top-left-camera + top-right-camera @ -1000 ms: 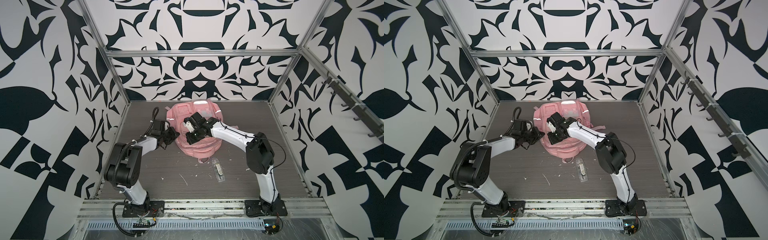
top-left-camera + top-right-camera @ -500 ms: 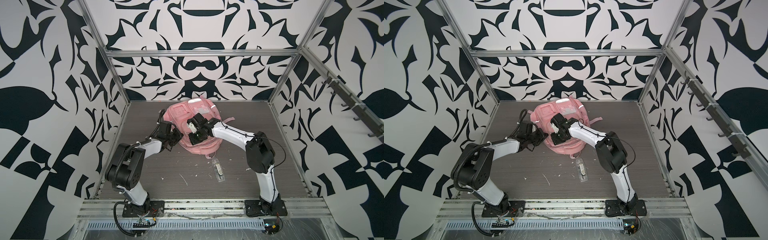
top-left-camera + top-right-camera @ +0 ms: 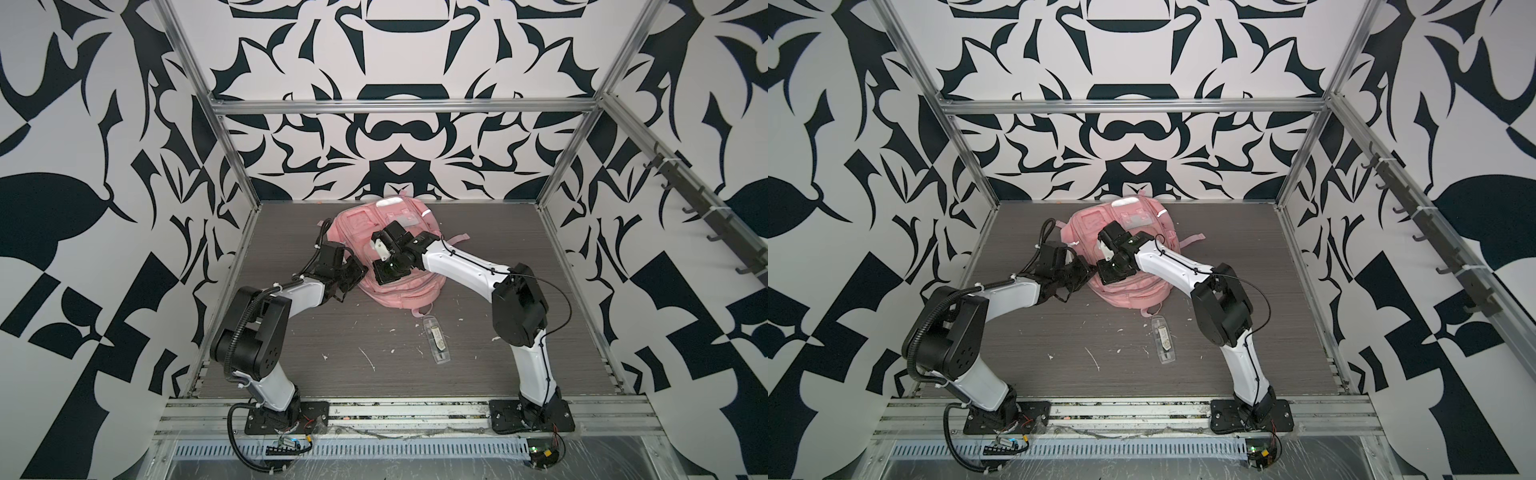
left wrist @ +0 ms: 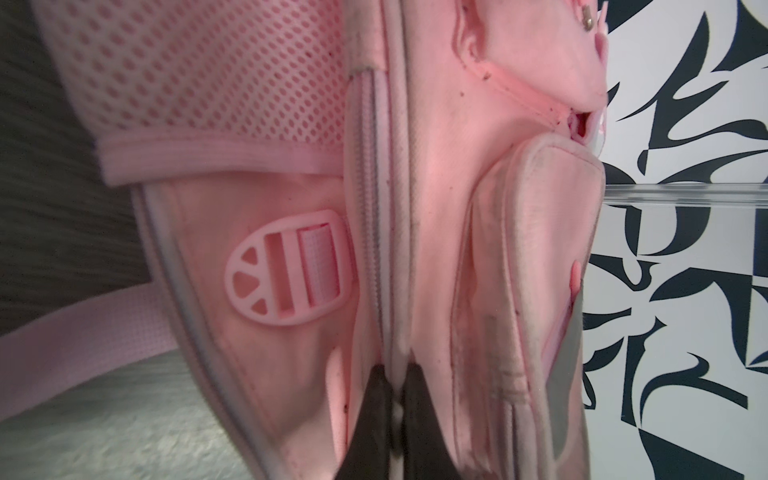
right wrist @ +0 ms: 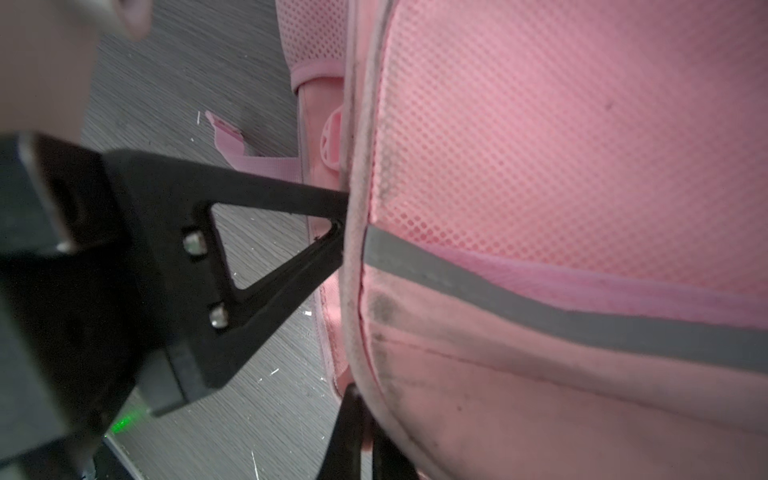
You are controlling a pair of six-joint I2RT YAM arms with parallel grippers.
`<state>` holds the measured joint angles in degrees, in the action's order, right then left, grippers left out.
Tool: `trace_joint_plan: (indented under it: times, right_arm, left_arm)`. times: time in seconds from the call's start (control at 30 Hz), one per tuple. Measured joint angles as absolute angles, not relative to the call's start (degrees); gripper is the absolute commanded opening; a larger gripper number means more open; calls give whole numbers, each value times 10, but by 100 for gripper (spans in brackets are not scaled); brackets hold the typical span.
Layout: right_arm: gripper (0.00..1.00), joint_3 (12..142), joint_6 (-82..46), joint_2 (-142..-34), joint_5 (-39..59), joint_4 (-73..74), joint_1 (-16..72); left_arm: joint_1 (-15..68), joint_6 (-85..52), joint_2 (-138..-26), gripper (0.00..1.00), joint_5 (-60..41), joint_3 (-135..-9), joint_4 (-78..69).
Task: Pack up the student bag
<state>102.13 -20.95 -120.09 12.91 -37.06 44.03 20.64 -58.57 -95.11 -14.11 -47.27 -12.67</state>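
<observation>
The student bag point(image 3: 409, 289), a large pink fabric backpack with grey reflective strips, lies at the back middle of the grey worktop point(image 3: 332, 332), front panel upward. Its long axis runs from the rear wall toward my bases; I cannot tell which end is its top. My left pincer point(image 4: 395, 409) is clamped on the zip seam along its side, and my right pincer point(image 5: 365, 432) on the piped rim just beside it. I judge this is to drag the bag round or part the zip. A small clear plastic case point(image 3: 434, 338) lies nearer me, apart.
</observation>
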Motion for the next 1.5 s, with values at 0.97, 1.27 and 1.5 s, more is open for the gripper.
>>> trace_joint_plan:
  times: [0.97, 1.27, 1.5]
  right_arm:
    - [0, 839, -208, -1079, 119, -291, 385]
    - [0, 865, -209, -1104, 122, -299, 395]
    - [0, 923, -215, -1145, 122, -333, 403]
  left_arm:
    - [170, -479, -1074, 22, -258, -642, 8]
    - [176, -486, -1075, 3, -268, -642, -7]
    - [176, -494, -1074, 1, -266, -635, -20]
